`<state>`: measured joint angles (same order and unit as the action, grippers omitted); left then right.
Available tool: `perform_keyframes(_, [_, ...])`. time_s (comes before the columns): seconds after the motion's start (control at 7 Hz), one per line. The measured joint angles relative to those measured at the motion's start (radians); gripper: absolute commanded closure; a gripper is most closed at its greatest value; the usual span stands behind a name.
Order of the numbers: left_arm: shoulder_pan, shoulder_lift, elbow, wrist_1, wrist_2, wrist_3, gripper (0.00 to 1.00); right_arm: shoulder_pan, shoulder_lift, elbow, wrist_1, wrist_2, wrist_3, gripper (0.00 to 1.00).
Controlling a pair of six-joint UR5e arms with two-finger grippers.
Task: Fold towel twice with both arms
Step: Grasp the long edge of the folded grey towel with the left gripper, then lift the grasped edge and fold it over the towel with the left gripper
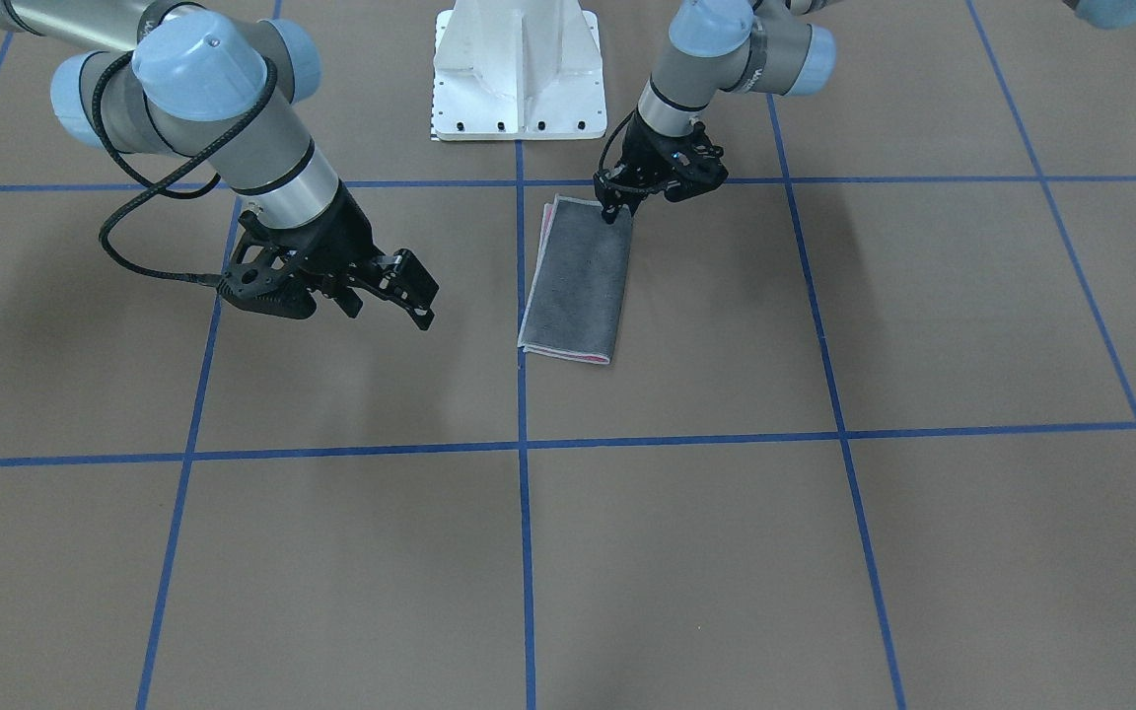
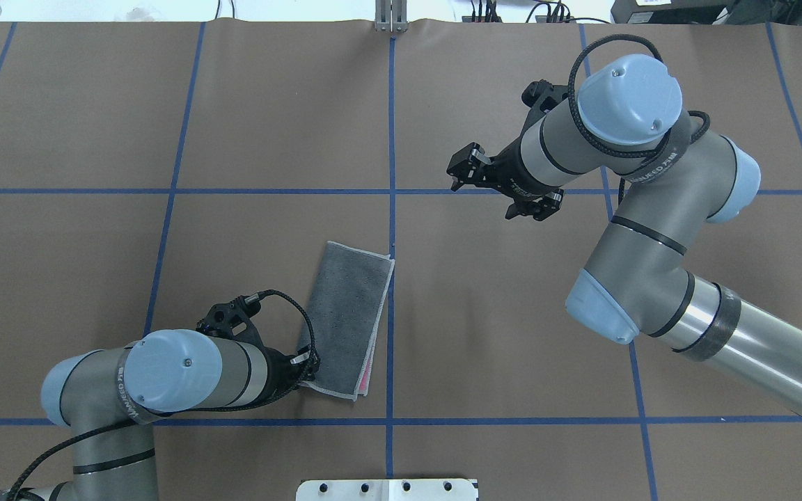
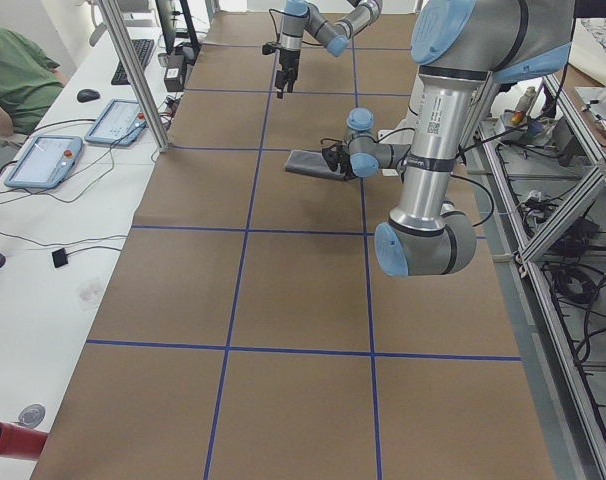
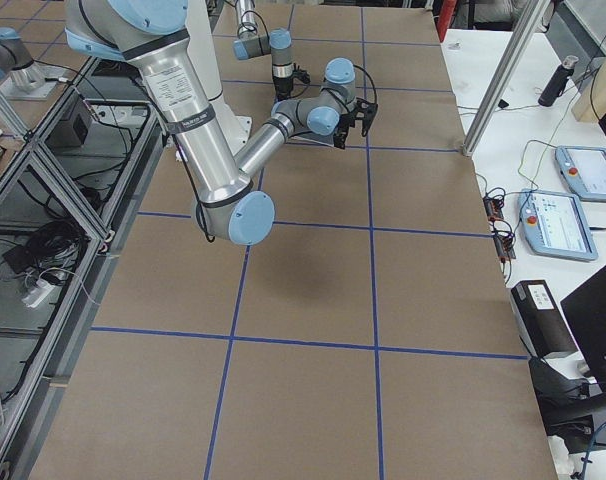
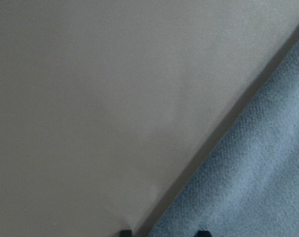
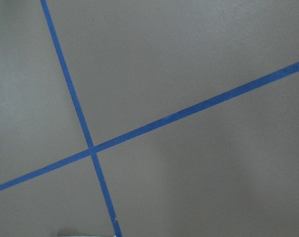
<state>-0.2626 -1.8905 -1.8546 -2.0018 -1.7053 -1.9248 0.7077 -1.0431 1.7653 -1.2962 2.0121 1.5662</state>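
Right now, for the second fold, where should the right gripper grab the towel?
Probably the free corner on the robot-side short end of the towel, across from the left gripper, coming from the robot's right; it lies as a long strip.

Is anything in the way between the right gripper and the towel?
Nothing visible. Only bare table with blue tape lines lies between the right gripper and the towel. The left gripper is at the towel's corner nearest the robot, off that path.
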Motion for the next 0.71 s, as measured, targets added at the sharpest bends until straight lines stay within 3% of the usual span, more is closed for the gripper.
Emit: perform_keyframes(0.71, [-0.026, -0.026, -0.042, 0.008, -0.006, -0.005, 1.0, 0.002, 0.0, 0.0, 0.0, 0.001, -0.001, 0.01])
